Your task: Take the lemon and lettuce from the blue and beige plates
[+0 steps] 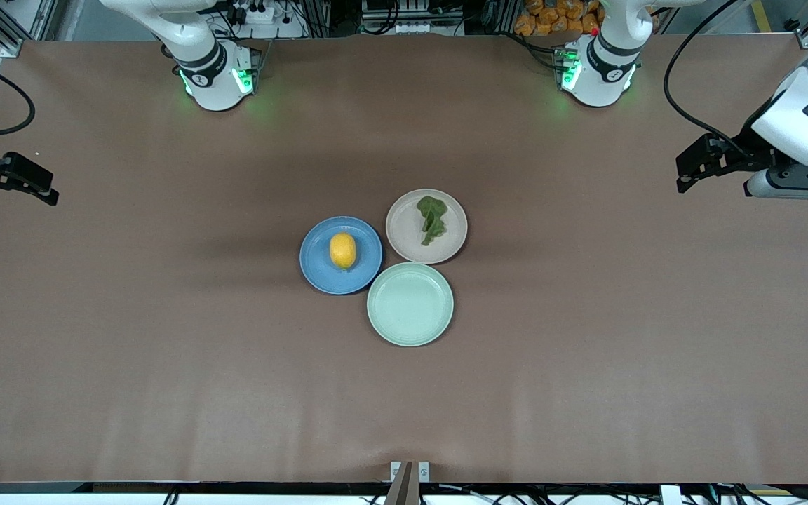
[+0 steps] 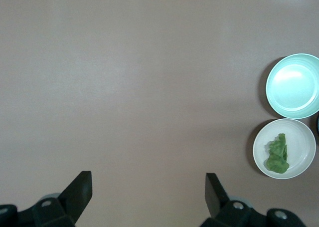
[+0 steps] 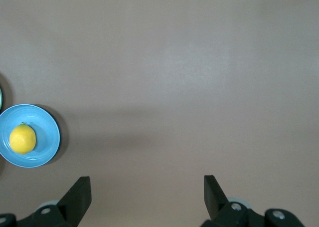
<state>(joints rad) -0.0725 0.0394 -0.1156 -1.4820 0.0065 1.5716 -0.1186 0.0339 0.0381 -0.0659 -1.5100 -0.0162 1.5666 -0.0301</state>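
The lemon (image 1: 342,250) lies in the middle of the blue plate (image 1: 316,270). Touching that plate, toward the left arm's end, the beige plate (image 1: 404,235) carries the lettuce (image 1: 432,218). My left gripper (image 1: 684,175) hangs open and empty over bare table at the left arm's end, well clear of the plates. Its wrist view shows the lettuce (image 2: 277,154) on the beige plate (image 2: 301,142), off to the side of the open left gripper (image 2: 148,182). My right gripper (image 1: 25,193) hangs open and empty over the right arm's end. The right wrist view shows the lemon (image 3: 22,138) and blue plate (image 3: 47,137) away from the right gripper (image 3: 147,184).
An empty mint-green plate (image 1: 410,304) sits nearer the front camera, touching the other two plates, and also shows in the left wrist view as the mint-green plate (image 2: 294,86). Brown cloth covers the whole table (image 1: 165,351).
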